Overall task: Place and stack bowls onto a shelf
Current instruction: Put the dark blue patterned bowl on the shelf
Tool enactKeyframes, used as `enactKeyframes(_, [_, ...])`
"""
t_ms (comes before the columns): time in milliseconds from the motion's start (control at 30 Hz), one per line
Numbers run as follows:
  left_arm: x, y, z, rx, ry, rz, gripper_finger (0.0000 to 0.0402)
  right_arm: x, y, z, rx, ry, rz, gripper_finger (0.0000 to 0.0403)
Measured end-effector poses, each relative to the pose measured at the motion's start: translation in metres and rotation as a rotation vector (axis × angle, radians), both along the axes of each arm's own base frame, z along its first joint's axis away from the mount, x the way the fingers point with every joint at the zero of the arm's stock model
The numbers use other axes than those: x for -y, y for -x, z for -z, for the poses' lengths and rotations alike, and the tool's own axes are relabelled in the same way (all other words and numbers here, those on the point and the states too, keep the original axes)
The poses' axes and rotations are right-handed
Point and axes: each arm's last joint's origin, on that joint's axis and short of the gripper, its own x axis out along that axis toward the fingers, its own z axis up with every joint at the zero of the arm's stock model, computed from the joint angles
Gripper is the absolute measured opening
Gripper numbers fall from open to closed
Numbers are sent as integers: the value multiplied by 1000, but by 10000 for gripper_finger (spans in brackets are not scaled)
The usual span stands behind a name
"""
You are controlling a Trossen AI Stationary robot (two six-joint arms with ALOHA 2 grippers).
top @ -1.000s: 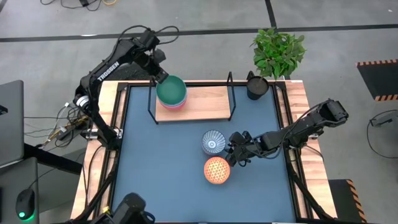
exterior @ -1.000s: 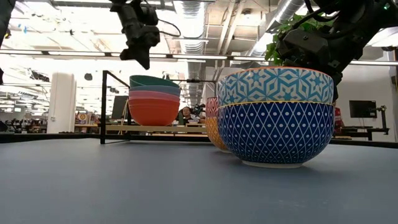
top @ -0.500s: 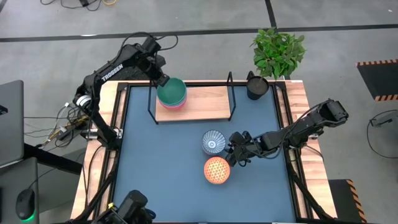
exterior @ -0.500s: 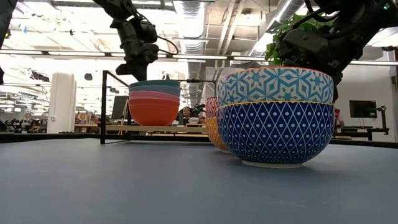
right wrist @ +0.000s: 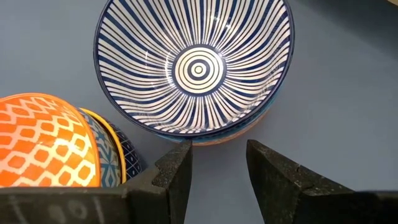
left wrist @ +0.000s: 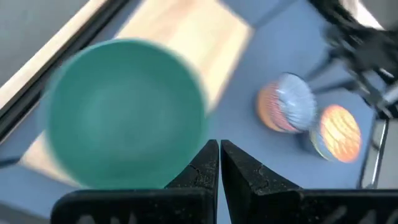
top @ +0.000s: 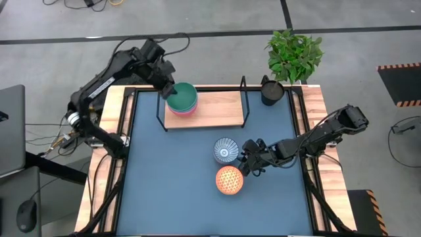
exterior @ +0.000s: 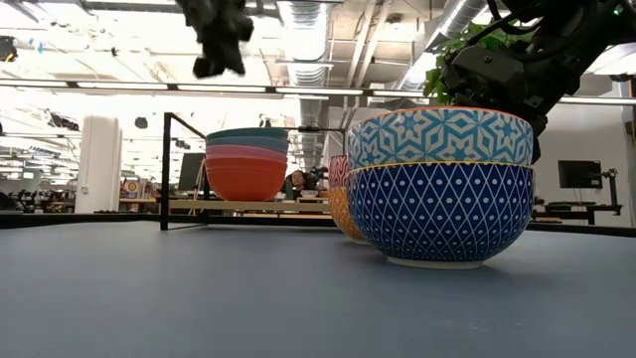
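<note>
Bowls crowd the near half of the dark blue bench [top: 177, 184] in the level view, where a star-patterned bowl stacked in a blue dotted one stands closest, with an orange-and-red patterned one [exterior: 340, 199] partly hidden just behind them. From above, the orange-lined bowl [top: 229, 180] sits near the middle of the bench with the blue-striped white bowl [top: 226, 151] just beside it, toward the shelf. The right end effector [top: 248, 160] rests low beside these two on their right, its fingers [right wrist: 177, 171] parted and released, holding nothing, with the rim of the striped bowl [right wrist: 194, 67] directly ahead of the gap in the right wrist view and the orange bowl [right wrist: 46, 143] off to one side. Farther back, the light wooden shelf [top: 220, 108] with its thin black wire frame lies along the far edge of the bench; on its left end stands a stack of bowls, pink-red below and teal on top [top: 181, 97], seen from the side as coral, pink and teal layers [exterior: 246, 161]. The left end effector [top: 166, 88] hangs above the stack's left edge, apart from it, its fingers [left wrist: 205, 168] clenched together on nothing, the teal bowl [left wrist: 127, 112] below them. Beyond the shelf's right end stand a black cup [top: 271, 91] and a potted plant [top: 293, 54].
</note>
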Motion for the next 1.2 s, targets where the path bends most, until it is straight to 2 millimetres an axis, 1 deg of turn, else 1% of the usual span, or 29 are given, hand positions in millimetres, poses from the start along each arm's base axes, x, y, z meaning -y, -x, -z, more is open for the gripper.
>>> enactKeyframes(67, [23, -5, -10, 24, -41, 80, 3, 0, 0, 0, 0, 0, 0, 177])
enactKeyframes(133, [49, -13, -14, 49, -79, 168, 6, 0, 0, 0, 0, 0, 0, 177])
enactKeyframes(300, [115, -34, -16, 113, -191, 389, 31, 0, 0, 0, 2, 12, 9, 177])
enactKeyframes(367, [142, -42, -10, 123, -258, 475, 45, 0, 0, 0, 3, 16, 12, 177])
enactKeyframes(467, [177, -56, 3, 146, -354, 549, 71, 0, 0, 0, 3, 18, 13, 177])
enactKeyframes(533, [197, -65, 16, 158, -407, 594, 89, 1, 0, 0, 4, 18, 13, 177])
enactKeyframes(633, [221, -82, 36, 191, -499, 644, 117, 1, 0, 0, 4, 19, 14, 177])
enactKeyframes(733, [238, -99, 56, 187, -604, 670, 144, 1, 0, 0, 5, 19, 14, 177])
enactKeyframes(867, [250, -124, 80, 153, -718, 691, 175, 1, 0, 0, 6, 19, 14, 177])
enactKeyframes(1033, [257, -150, 122, 58, -779, 800, 201, 1, 0, 0, 6, 19, 14, 177])
enactKeyframes(1133, [258, -161, 145, -28, -830, 823, 206, 1, 0, 0, 6, 20, 14, 177])
enactKeyframes(1200, [257, -166, 157, -80, -882, 824, 206, 1, 0, 0, 6, 19, 14, 177])
